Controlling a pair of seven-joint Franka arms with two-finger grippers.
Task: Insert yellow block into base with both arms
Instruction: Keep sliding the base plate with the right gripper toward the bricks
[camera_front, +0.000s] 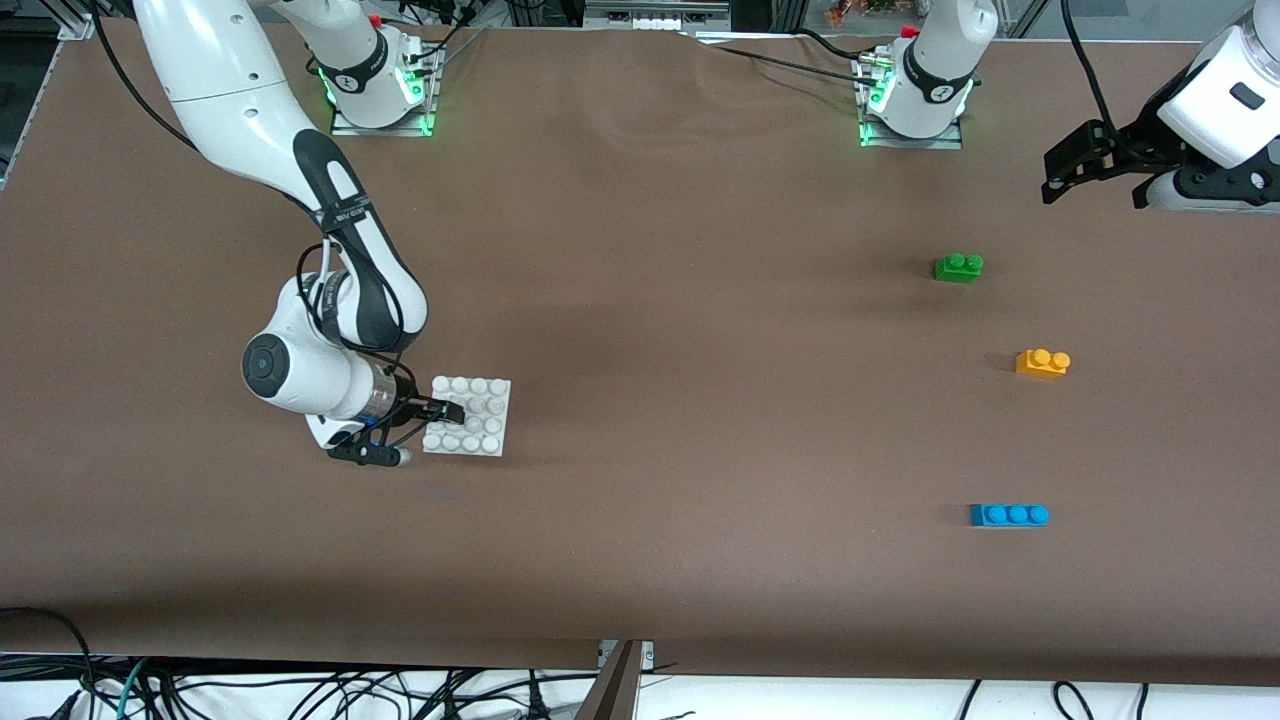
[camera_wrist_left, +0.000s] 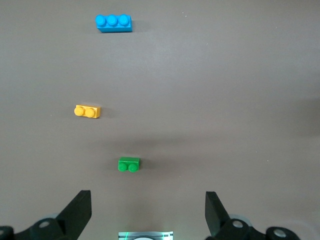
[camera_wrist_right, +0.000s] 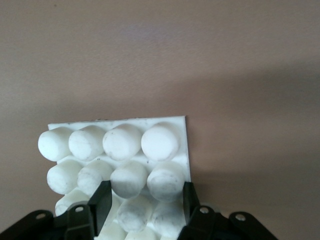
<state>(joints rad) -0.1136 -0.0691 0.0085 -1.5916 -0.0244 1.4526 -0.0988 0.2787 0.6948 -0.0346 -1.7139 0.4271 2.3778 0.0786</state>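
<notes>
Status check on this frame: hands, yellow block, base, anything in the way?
Right hand shut on the base. Left hand open, up at its end of the table. Yellow block untouched between green brick and blue brick. Nothing in the way.

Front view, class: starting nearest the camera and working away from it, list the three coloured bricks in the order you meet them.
blue brick → yellow block → green brick
</notes>
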